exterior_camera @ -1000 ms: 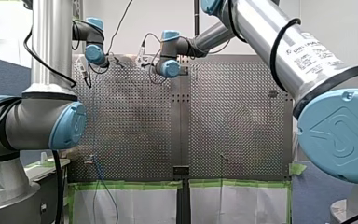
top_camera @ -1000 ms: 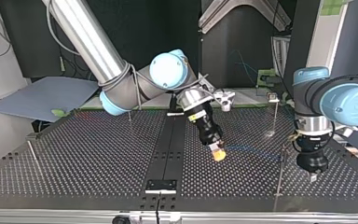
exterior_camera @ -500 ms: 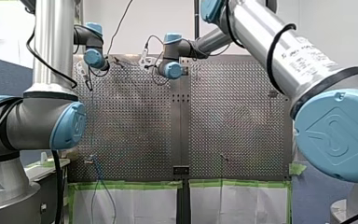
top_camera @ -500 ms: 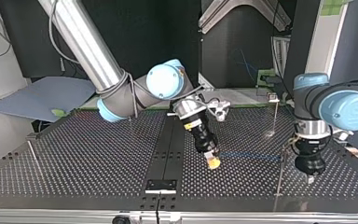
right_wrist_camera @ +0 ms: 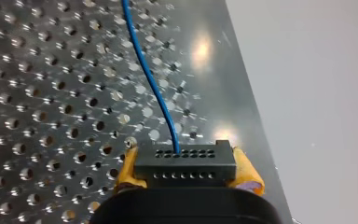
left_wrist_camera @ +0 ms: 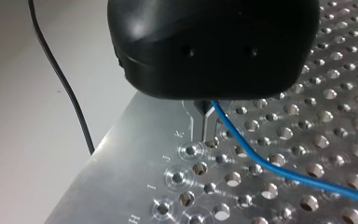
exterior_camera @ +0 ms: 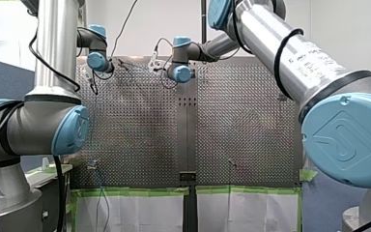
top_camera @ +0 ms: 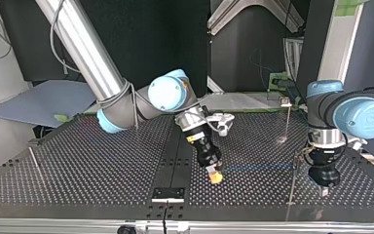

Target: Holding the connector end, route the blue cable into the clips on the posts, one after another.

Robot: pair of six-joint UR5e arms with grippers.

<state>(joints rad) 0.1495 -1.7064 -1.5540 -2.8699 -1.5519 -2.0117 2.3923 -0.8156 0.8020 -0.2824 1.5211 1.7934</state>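
One blue cable (right_wrist_camera: 149,79) leaves the top face of a black connector (right_wrist_camera: 185,173) and runs ahead over the perforated table (right_wrist_camera: 51,93), close to the plate's edge. My right gripper (right_wrist_camera: 186,161) has the connector pinched between its yellow pads (right_wrist_camera: 127,170) — one pad against each short end of the block. In the top view this gripper (top_camera: 215,176) hangs tilted just above the table, beside the dark middle strip (top_camera: 175,156). There the cable (top_camera: 253,167) shows as a faint blue line stretching from it toward the view's right, in the direction of a thin post (top_camera: 292,183). Just beside that post stands my left gripper (top_camera: 325,191), pointing straight down. Its wrist view shows the narrow metal fingers (left_wrist_camera: 209,128) pressed together on the cable (left_wrist_camera: 279,170), which slants away from them over the table — near the edge engraved with letters (left_wrist_camera: 165,158). A second post (top_camera: 288,119) stands further back, apart from the blue line.
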